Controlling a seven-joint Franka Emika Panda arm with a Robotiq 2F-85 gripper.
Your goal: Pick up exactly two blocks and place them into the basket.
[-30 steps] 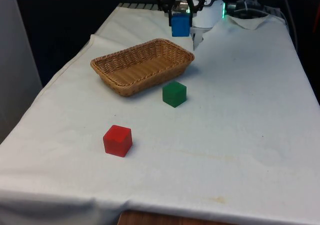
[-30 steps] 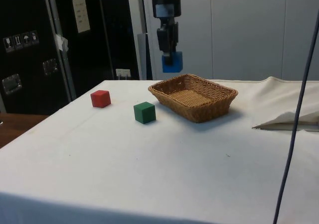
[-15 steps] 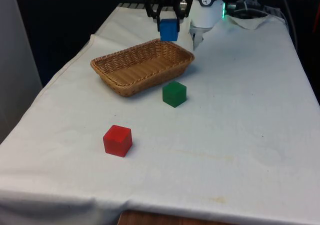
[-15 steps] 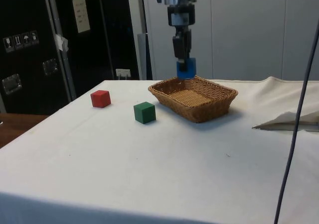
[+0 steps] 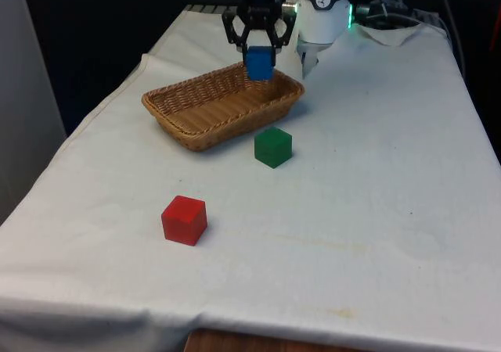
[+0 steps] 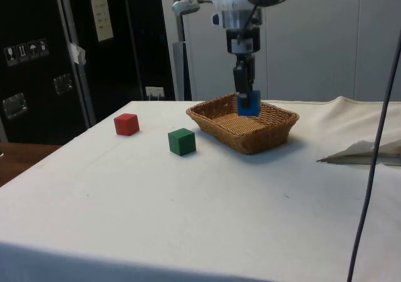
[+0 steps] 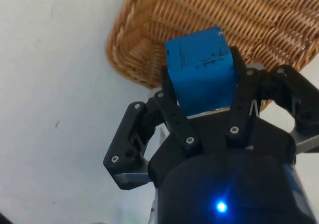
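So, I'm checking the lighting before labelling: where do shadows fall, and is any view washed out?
Front view: soft, even light; the green block and red block cast faint shadows, with no glare on the cloth. Side view: the basket throws a soft shadow on its right. Wrist view: the claw is dark, but the blue block it holds is evenly lit.

Front and side cameras share the basket (image 5: 223,104); the wrist camera hangs perhaps just above it.
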